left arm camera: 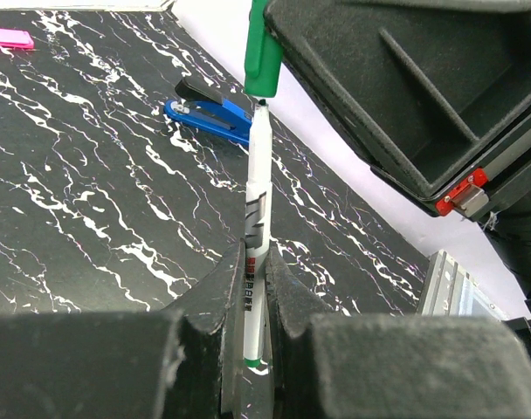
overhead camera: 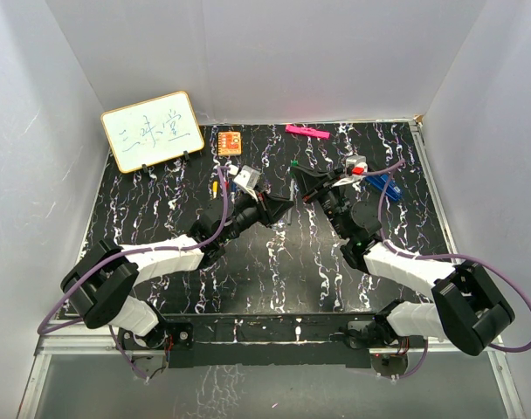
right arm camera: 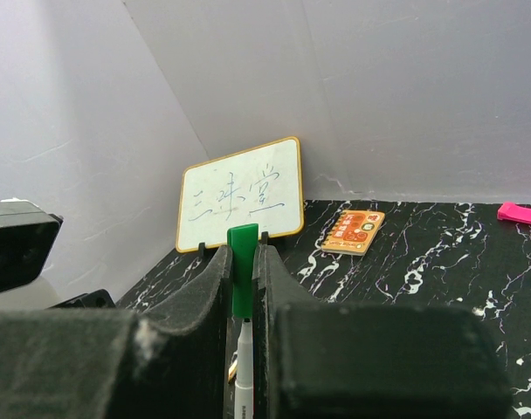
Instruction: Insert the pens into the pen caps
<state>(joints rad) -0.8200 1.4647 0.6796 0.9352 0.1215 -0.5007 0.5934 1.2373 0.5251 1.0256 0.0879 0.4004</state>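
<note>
My left gripper (left arm camera: 255, 257) is shut on a white pen (left arm camera: 256, 201) with a green end band and holds it above the table. My right gripper (right arm camera: 242, 257) is shut on the green pen cap (right arm camera: 242, 275). The pen's dark tip (right arm camera: 245, 325) sits right at the cap's open mouth, in line with it. In the left wrist view the cap (left arm camera: 264, 52) is directly above the pen tip. In the top view the two grippers meet at mid-table, left (overhead camera: 286, 206) and right (overhead camera: 298, 173), with the cap (overhead camera: 295, 163) showing as a green dot. A yellow-tipped pen (overhead camera: 215, 186) lies on the table to the left.
A small whiteboard (overhead camera: 152, 131) stands at the back left beside an orange notebook (overhead camera: 230, 141). A pink marker (overhead camera: 306, 132) lies at the back. A blue item (overhead camera: 388, 185) lies to the right of my right gripper. White walls enclose the black marbled table (overhead camera: 274, 271).
</note>
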